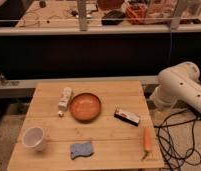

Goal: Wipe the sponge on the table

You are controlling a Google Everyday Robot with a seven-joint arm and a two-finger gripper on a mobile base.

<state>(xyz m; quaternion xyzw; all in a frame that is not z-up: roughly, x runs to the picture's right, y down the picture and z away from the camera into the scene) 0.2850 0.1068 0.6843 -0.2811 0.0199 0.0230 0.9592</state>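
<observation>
Sponge: flat, just front of bowl; I judge it soft and light; pinch across its width.
Gripper: at arm's lower end, right of bowl; I can't tell its state.

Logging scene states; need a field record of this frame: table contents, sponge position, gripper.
table: square light wooden plank table
sponge: small flat blue wavy-edged sponge, near front edge, nothing touching it
centre: round orange bowl
left: white cup at front; white bottle lying beside bowl
right: black-and-white eraser block; orange carrot-shaped item
arm: white robot arm, right of table
gripper: dimly in view, right of table
</observation>
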